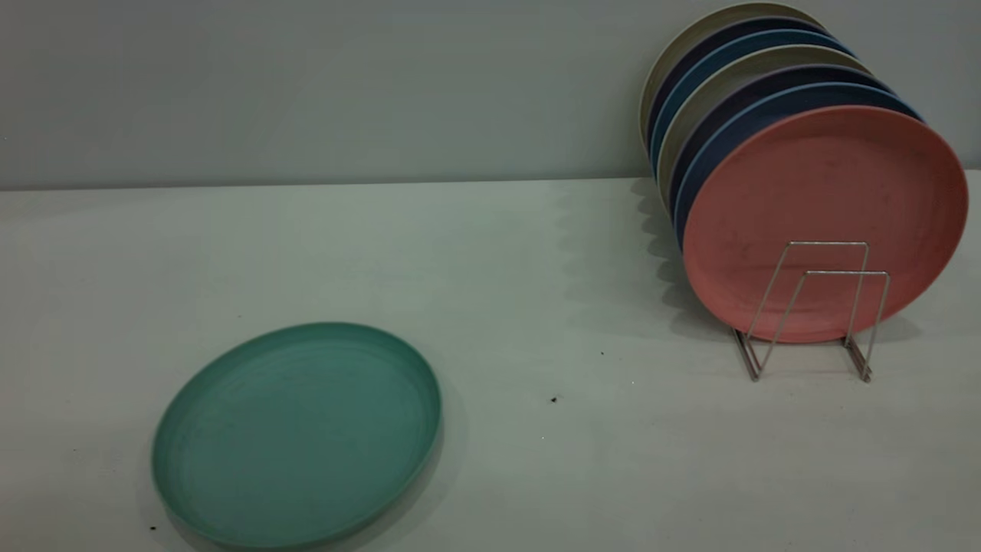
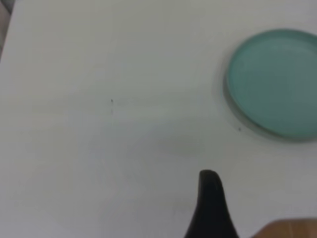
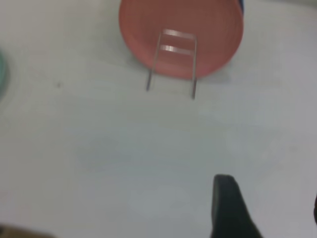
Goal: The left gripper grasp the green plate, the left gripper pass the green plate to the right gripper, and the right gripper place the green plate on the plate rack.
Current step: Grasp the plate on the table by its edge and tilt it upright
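Note:
The green plate (image 1: pixel 297 433) lies flat on the white table at the front left; it also shows in the left wrist view (image 2: pixel 275 82), and as a sliver in the right wrist view (image 3: pixel 1 74). The plate rack (image 1: pixel 812 314) stands at the back right, with two bare wire loops in front; it also shows in the right wrist view (image 3: pixel 172 64). Neither arm shows in the exterior view. My left gripper (image 2: pixel 265 198) hangs above bare table, well away from the plate, with one finger (image 2: pixel 210 198) showing and nothing held. My right gripper (image 3: pixel 271 198) is open and empty, facing the rack from a distance.
A salmon-pink plate (image 1: pixel 824 207) stands upright at the front of the rack, with several blue, dark and beige plates (image 1: pixel 736 84) behind it. A grey wall runs behind the table. A brown surface (image 2: pixel 290 229) shows beside the left gripper.

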